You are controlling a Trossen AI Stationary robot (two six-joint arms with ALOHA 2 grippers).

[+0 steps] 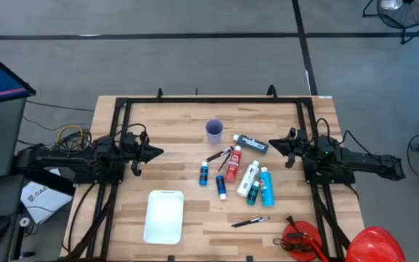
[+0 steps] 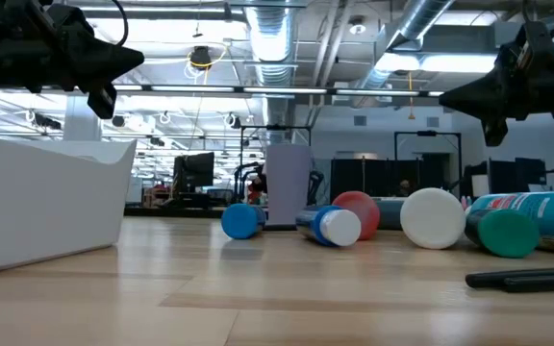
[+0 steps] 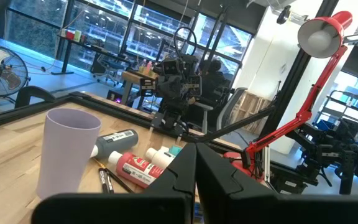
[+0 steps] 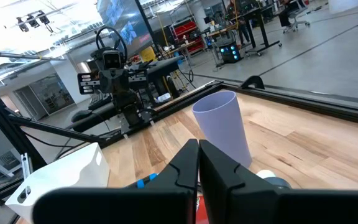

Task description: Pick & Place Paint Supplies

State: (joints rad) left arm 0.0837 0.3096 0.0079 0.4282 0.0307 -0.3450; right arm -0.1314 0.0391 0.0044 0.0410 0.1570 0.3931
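Overhead view of the table with both arms parked apart. The left gripper (image 1: 153,152) hung at the 9 o'clock side of the table (image 1: 188,222), jaws pressed together and carrying nothing; the right gripper (image 1: 276,144) faced it from the 3 o'clock side, likewise closed and empty. This symmetrical, raised posture, clear of every object, suggested a waiting stance with no supply yet taken. The paint bottles lay on their sides in a loose cluster at the table's centre: a red bottle (image 1: 233,166), a white bottle (image 1: 248,177), a light blue bottle (image 1: 267,186), a small teal-green bottle (image 1: 254,191), two small dark blue bottles (image 1: 204,173), and a dark grey bottle (image 1: 252,143) toward 1 o'clock. Thin brushes (image 1: 222,155) rested just beside the red bottle, and two more brushes lay apart toward 5 o'clock. A lilac cup (image 1: 214,131) stood upright at 12 o'clock of the cluster, and a white tray (image 1: 164,216) sat at 7 o'clock; either was probably the intended receptacle, though which could not be told. A red lamp (image 1: 299,239) stood at the 5 o'clock corner. Bottle labels carried print, none of it legible.
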